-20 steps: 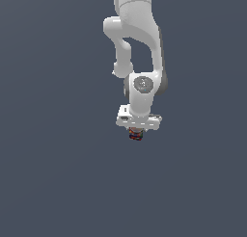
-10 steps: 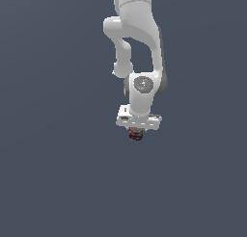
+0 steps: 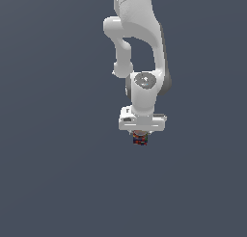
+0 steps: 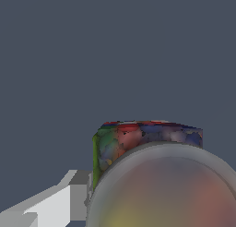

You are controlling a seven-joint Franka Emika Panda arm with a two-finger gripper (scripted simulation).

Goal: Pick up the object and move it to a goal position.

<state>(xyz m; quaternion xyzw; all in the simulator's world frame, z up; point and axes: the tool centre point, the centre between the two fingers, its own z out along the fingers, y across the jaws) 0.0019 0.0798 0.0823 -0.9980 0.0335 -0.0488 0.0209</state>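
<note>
So the small blocky object covered in red, blue and green squares (image 3: 140,139) sits tucked right under the white hand of the arm, poking out just below the pincer (image 3: 140,136). In the exterior view only its lower bit shows, a dark little lump with red and blue patches, touching the underside of the hand body. The pincer looks clenched on the object, since it hangs there with plain slate-grey background all around it and nothing visible underneath.

The wrist view is way closer. The object (image 4: 138,143) fills the lower part of the picture: a big round top with a dull grey rim, smooth and a bit glossy, with blurry reddish and yellowish tints across its face. Behind that rim you get the blocky side, mottled squares in red, blue-purple and green, with one bright green edge. The colours look smeared, like a low-res texture. One white, flat-sided finger (image 4: 60,205) of the pincer sits right against the object's green side, touching it as far as I can tell. The other finger isn't visible.

The white robot arm (image 3: 137,43) is smooth moulded plastic-looking, rounded joints, with a grey round cap on the wrist joint, and it comes down from the top of the exterior view.

Compared with half a second and a second ago: a small change, the hand has turned and shifted slightly and the object sits a bit lower and further right.
</note>
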